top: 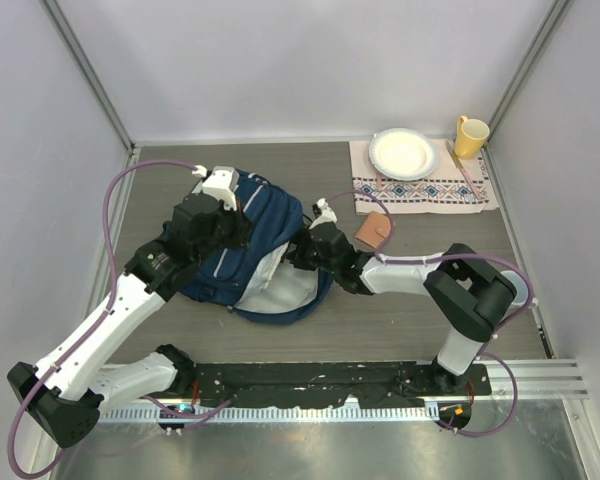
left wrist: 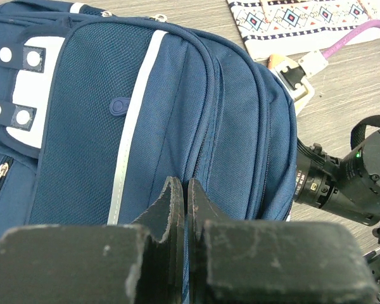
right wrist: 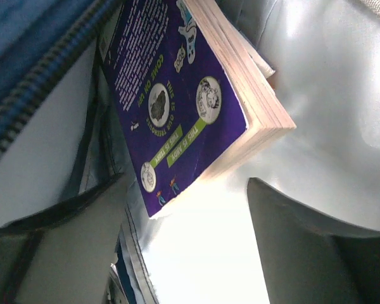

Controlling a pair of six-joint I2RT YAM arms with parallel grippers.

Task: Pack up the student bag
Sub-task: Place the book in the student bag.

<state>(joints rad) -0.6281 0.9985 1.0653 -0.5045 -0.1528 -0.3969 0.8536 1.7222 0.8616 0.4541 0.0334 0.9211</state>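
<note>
The student bag (top: 265,215) lies on the table, navy with a pale stripe (left wrist: 136,114), its main compartment gaping toward the right arm. My left gripper (left wrist: 185,183) is shut on a fold of the bag's blue fabric near a zip seam; from above it (top: 238,226) sits on the bag's upper side. My right gripper (right wrist: 183,253) reaches inside the bag's mouth (top: 298,255), open, with its fingers (right wrist: 304,240) wide apart. A purple paperback book (right wrist: 177,82) rests free against the light grey lining (right wrist: 329,95), just beyond the fingertips.
At the back right lies a patterned cloth (top: 425,188) with a white plate (top: 403,153) on it and a yellow mug (top: 470,137) beside it. A small brown wallet-like item (top: 373,232) lies just right of the bag. Grey walls enclose the table.
</note>
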